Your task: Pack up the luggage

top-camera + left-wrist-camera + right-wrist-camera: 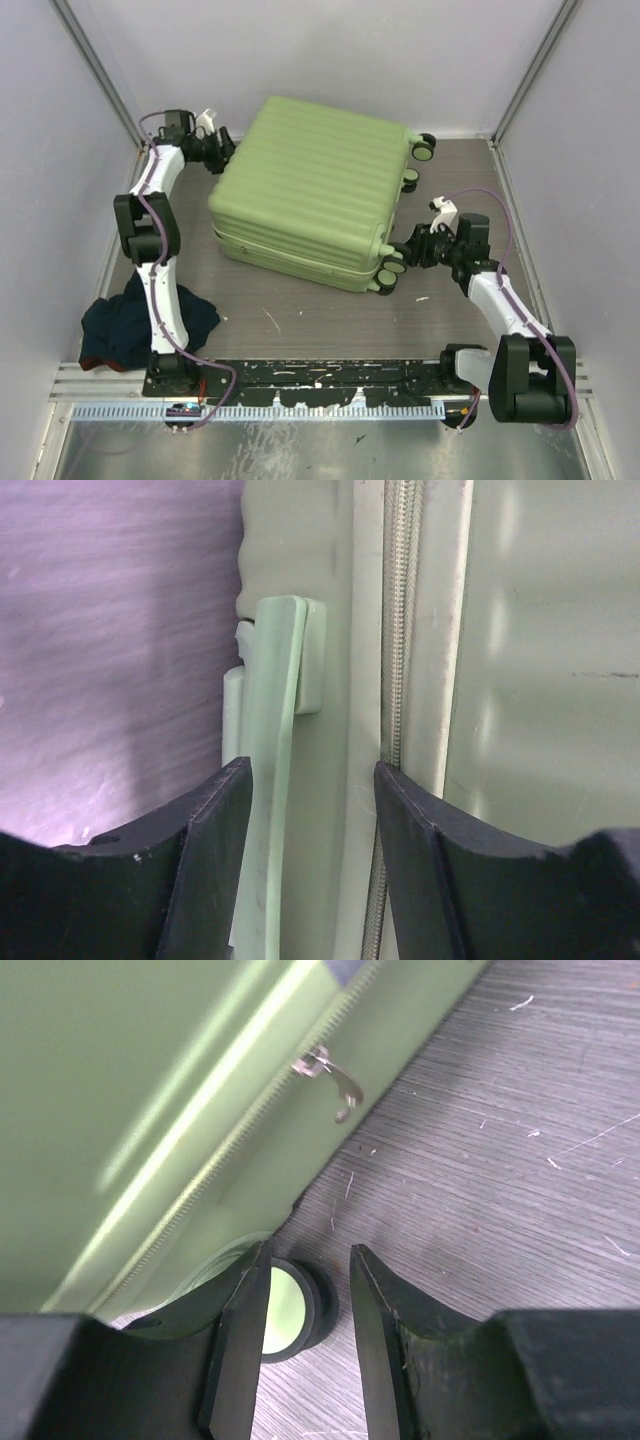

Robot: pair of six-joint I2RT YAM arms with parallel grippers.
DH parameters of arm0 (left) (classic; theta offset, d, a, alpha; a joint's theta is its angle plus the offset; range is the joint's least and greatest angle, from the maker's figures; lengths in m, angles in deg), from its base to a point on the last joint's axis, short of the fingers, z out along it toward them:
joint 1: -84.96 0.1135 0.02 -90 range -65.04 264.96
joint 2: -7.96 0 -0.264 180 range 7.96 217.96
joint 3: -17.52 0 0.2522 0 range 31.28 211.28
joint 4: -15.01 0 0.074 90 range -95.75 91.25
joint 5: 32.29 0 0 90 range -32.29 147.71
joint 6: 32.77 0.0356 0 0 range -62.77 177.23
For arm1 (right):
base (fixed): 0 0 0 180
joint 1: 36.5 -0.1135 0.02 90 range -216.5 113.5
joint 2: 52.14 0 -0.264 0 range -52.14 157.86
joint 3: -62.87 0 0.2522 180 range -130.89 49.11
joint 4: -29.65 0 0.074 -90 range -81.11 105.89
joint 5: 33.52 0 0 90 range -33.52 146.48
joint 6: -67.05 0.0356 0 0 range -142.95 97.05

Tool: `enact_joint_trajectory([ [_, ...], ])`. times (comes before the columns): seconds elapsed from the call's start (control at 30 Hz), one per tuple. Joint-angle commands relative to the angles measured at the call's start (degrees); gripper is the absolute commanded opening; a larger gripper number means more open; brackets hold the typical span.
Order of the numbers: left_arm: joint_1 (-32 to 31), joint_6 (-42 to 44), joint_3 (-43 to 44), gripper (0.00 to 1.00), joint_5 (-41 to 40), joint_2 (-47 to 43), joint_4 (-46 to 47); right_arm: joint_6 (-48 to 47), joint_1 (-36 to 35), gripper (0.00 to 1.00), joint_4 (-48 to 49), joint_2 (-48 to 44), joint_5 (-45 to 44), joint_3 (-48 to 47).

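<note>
One luggage [315, 185] lies closed and flat on its broad ribbed side on the table [330, 320], the biggest thing there. It is light green, and its four small black wheels [424, 147] are all at its right end, two at the far corner and two at the near one. Its long axis runs from its left end to that wheeled end, skewed so that the wheels point right and a little toward the arms. Two arms work on it, one at each end. The left gripper [218, 150] is at the middle of the luggage's left end. Its two dark fingers [215, 860] are spread to either side of the single green handle [272, 730], beside the one zip line [400, 600], with a gap left on the zip side. The right gripper [405, 252] is at the luggage's near right corner, its jaws standing apart with one near wheel [295, 1308] showing between them; no pinch on it can be seen. One metal zip pull [330, 1072] hangs from the side of the luggage above that wheel. One heap of dark cloth [125, 325] lies well apart from the luggage, off its near left side.
</note>
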Motion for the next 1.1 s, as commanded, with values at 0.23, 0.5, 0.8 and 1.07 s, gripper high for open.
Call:
enact_joint_trajectory([
  [0.23, -2.92, 3.77, 20.08, 0.68, -3.35, 5.92, -5.59, -6.79, -0.21, 0.42, 2.83, -7.93, 6.50, 1.36],
  [0.5, 5.84, 5.71, 4.60, 0.87, -15.05, -10.29, -6.49, -3.74, -6.31, 0.42, 11.25, -5.91, 4.87, 2.55],
  [0.8, 13.44, -0.98, -22.11, 0.98, -22.06, -32.96, -0.81, 0.96, -19.33, 0.43, 20.60, 1.07, -1.60, 0.00],
  [1.07, 14.62, 0.37, -27.06, 0.98, -27.03, -38.30, -7.48, 3.70, -29.49, 0.47, 29.43, 12.33, -6.90, -7.54],
])
